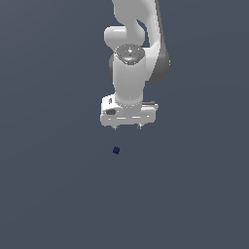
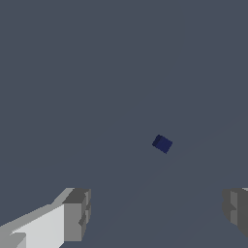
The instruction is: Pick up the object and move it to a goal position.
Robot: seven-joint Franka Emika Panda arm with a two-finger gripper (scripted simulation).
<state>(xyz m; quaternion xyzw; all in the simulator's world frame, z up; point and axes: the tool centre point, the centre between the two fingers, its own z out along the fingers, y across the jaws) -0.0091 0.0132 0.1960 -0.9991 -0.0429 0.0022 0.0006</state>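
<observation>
Progress: I saw nothing done yet, the tiny dark navy-blue cube (image 1: 115, 150) lay alone on the flat grey bench (image 1: 48, 194), not picked up, no goal mark seen | Pincer: my white robot pincer (image 1: 127, 126) hung wide open above the cube, apart from it, holding and touching nothing.

Both renders are evenly and dimly lit, a flat slate-grey ground with no glare and no blur. In the exterior view the white arm (image 1: 130, 73) is brightest on its front faces and shades to grey on the side toward that view's right. The cube (image 1: 115, 150) casts no distinct shadow. In the wrist view a faint tonal line runs diagonally past the cube (image 2: 162, 143). Edges look coarse and slightly jagged.
</observation>
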